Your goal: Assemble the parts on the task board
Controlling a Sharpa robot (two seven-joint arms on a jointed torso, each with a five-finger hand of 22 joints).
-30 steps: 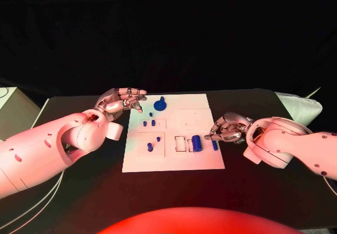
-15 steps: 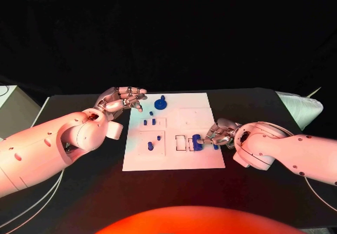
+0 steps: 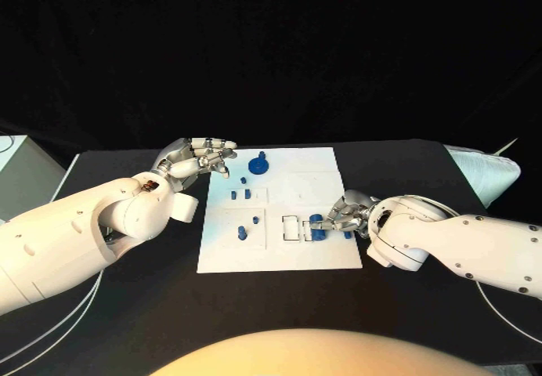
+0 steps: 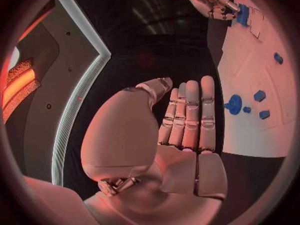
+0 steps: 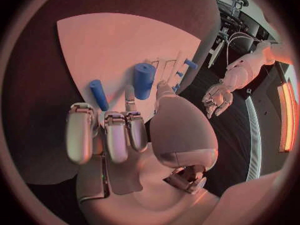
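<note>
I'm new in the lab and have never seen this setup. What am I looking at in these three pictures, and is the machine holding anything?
It is a robot with two white arms, each ending in a silver hand. One picture looks down from its head at a black table; the round ones come from cameras at each wrist, behind that arm's own hand.

On the table lies a white task board with small blue parts on it, among them a round knobbed piece at the far end and a thick blue cylinder near the right edge.

The left hand hovers by the board's far left corner, fingers apart, holding nothing. The right hand reaches its fingertips to the cylinder; whether it already grips it, I cannot tell.
</note>
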